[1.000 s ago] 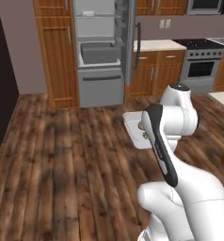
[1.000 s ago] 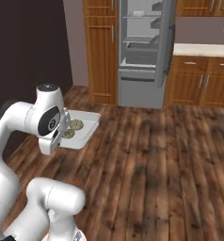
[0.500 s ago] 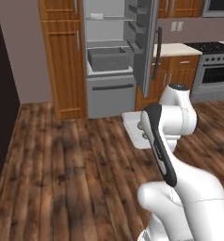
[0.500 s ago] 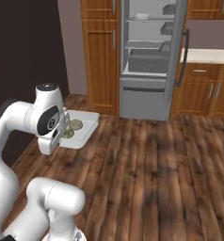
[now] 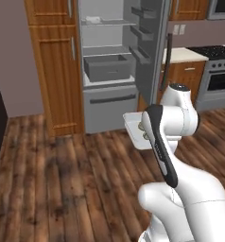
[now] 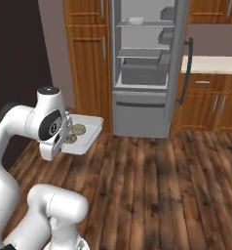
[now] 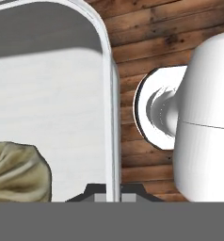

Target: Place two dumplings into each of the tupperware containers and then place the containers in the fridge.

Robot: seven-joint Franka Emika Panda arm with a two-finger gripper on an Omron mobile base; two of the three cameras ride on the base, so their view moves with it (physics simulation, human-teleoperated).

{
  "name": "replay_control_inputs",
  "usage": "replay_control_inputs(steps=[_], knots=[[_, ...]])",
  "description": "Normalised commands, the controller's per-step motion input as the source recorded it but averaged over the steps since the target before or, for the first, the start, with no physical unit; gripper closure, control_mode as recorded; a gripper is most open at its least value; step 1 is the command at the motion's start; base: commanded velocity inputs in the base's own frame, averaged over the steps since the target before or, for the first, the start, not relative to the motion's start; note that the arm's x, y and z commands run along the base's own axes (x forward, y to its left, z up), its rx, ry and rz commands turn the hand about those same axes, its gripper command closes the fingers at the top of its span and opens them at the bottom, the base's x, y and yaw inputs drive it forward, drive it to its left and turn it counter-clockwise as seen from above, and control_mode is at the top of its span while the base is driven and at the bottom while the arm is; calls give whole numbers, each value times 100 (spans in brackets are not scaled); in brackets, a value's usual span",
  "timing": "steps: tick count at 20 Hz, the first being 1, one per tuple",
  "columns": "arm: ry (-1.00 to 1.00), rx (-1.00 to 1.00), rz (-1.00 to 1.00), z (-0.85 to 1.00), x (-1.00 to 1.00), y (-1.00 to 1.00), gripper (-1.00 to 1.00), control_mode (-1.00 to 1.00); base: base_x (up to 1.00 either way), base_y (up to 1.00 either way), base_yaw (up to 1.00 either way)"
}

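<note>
Hand view: gripper (image 7: 113,196) pinches unlabelled tupperware container (image 7: 62,94).

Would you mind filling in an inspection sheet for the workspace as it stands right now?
Surface: dark wooden plank floor; nothing lying on it.
Job's things: tupperware container held in the air at the arm's side, two dumplings inside it. Fridge stands open, door swung right, grey drawer inside.
Clutter: a small white item on the top fridge shelf, too small to identify.
Grippers: gripper shut on the container's rim.
Cables: nothing seen.
Surroundings: wooden cabinets left of the fridge, a counter and a stove to its right.
</note>
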Motion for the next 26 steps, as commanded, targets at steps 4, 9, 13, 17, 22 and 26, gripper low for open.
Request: replay_control_inputs(steps=[4,9,13,17,22,26], knots=[[0,0,0,0,0,0,100,100,100,8,-12],[0,0,0,0,0,0,100,100,100,0,-8],[0,0,0,0,0,0,100,100,100,0,-6],[0,0,0,0,0,0,100,100,100,0,-2],[0,0,0,0,0,0,100,100,100,0,0],[0,0,0,0,0,0,100,100,88,-14,0]])
